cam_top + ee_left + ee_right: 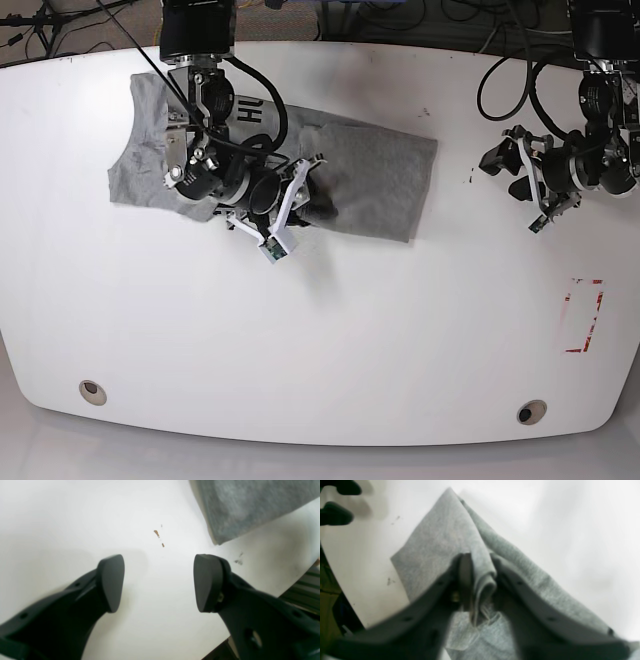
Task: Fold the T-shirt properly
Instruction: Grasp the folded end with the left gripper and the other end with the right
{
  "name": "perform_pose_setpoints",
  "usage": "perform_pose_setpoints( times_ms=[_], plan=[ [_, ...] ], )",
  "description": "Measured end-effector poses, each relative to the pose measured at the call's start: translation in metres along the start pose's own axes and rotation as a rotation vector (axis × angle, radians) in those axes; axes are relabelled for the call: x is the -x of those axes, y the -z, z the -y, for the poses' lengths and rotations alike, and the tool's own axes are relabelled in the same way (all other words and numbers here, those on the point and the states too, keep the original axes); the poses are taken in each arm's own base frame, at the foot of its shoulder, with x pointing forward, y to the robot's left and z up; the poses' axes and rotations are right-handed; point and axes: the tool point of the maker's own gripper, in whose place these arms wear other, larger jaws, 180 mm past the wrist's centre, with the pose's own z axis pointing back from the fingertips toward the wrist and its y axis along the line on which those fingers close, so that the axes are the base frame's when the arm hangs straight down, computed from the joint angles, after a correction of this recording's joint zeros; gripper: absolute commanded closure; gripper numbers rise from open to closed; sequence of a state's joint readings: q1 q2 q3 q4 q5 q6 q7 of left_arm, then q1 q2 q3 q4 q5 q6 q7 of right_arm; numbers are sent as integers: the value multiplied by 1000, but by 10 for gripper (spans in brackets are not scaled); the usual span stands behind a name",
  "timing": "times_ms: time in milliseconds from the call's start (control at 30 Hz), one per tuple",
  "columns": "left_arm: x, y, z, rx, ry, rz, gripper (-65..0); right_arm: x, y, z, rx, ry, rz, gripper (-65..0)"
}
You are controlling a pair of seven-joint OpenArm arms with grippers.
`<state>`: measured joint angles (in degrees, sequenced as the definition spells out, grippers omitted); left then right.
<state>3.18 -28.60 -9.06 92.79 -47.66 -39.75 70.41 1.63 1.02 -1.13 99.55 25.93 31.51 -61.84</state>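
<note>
while the heather-grey t-shirt (340,170) lies partly folded across the upper left of the base view, the right gripper (480,580) is letting go of a bunched fold of it, near the cloth's lower edge. judged: a fold is being released; next move calls for opening the right jaws clear of that edge without dragging the rest. black lettering (250,112) shows by the arm. left gripper (158,582) hangs with jaws spread wide, nothing between them, over bare top well to the right, a shirt corner at upper right of its view. white table (330,340), rounded edge, cables behind it. red outline mark (583,315) lower right; small brown specks (157,533).
</note>
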Motion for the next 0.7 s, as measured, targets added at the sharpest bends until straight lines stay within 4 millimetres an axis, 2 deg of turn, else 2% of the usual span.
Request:
perform_pose_setpoints(
  times_ms=[100,200,300,433,567,700],
  plan=[
    [0,2,3,9,4,-2,-407,8,-1,5,5,2,-22,-433],
    [-1,10,12,34,12,-7,-407,15,-4,10,20,2,-41,-498],
    [-3,19,25,73,25,-10,-407,13,-12,8,36,-15,-27,-503],
    [-8,29,39,112,61,-22,-407,-4,-29,-7,38,-69,43,-501],
    [-27,41,57,154,92,6,-407,-24,-40,-15,35,-99,125,-501],
    [-51,51,78,207,101,70,-407,-12,-47,-1,73,-62,112,-501]
  ],
)
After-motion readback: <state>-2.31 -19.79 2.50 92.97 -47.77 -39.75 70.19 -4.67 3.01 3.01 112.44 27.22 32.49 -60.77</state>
